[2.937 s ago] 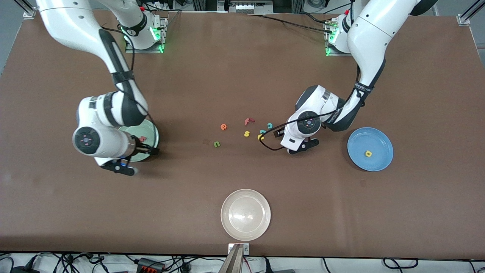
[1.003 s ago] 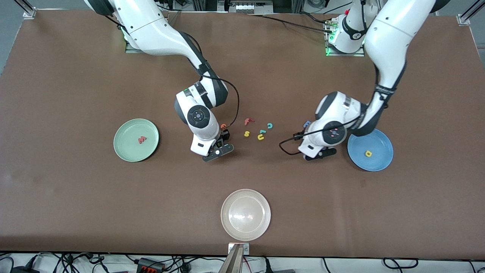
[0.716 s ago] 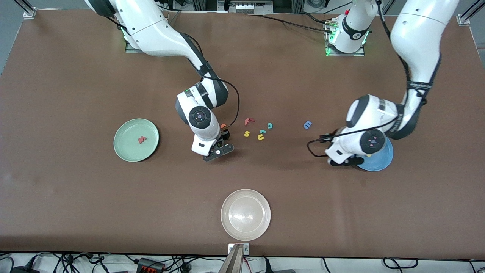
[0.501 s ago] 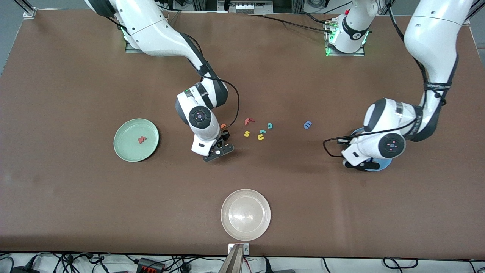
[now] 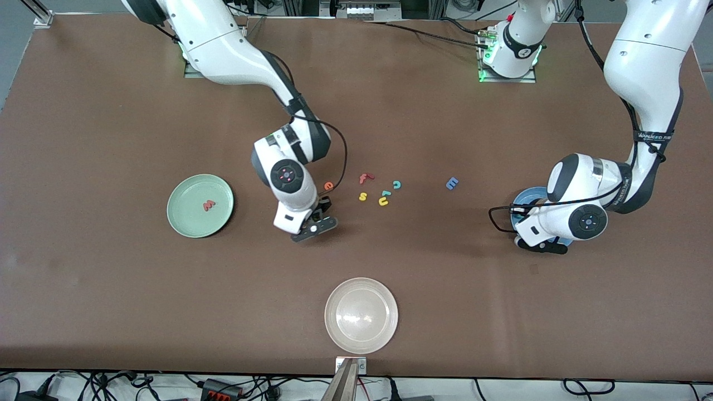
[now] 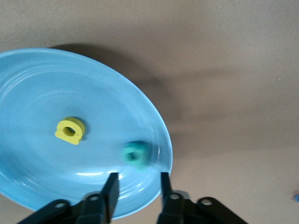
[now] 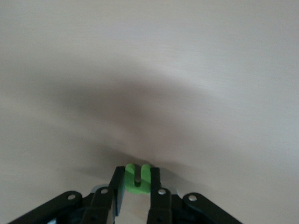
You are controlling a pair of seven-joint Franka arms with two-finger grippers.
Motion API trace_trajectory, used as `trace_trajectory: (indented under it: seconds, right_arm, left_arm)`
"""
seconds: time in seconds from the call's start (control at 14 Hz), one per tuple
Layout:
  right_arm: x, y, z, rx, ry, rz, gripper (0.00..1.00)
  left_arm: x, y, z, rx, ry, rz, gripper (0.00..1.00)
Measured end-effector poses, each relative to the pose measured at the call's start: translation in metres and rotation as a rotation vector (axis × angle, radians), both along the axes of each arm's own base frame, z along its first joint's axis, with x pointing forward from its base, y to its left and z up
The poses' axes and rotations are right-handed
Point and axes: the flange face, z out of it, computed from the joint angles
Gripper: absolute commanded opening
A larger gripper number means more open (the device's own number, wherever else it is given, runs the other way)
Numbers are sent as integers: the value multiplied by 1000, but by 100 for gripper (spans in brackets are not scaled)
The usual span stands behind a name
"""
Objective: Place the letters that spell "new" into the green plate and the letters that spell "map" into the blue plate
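Newly dropped, teal p (image 6: 136,154) joins yellow a (image 6: 70,130) in blue plate (image 6: 28,84) under parted left pincer (image 6: 137,192); right pincer (image 7: 136,192) clamps green n (image 7: 137,178).

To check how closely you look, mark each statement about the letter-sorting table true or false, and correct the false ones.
1. The right tool grips the green n. True.
2. The yellow a lies in the green plate. False: it lies in the blue plate.
3. The red w lies in the green plate. True.
4. The blue m is in the blue plate. False: it lies on the table.
5. The left tool holds the teal p. False: its fingers are open and the p is in the blue plate.
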Motion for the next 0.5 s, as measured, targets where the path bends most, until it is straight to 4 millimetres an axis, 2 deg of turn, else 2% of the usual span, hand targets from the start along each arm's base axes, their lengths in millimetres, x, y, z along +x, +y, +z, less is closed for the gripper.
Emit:
trace_trajectory:
  seconds: [0.07, 0.14, 0.29, 0.36, 0.5]
  right_arm:
    - [10, -26, 10, -34, 34, -47, 3]
    - [22, -60, 24, -75, 60, -110, 3]
    - [38, -121, 49, -123, 81, -205, 3]
    - [39, -146, 55, -140, 90, -241, 3]
    - [33, -186, 56, -168, 113, -296, 4]
  left_arm:
    - [1, -3, 1, -3, -3, -3, 100]
    - [1, -8, 3, -8, -5, -11, 100]
    - [-3, -33, 10, -24, 6, -37, 100]
    - [-7, -52, 14, -34, 14, -51, 100]
    - [-21, -104, 24, -66, 26, -99, 100]
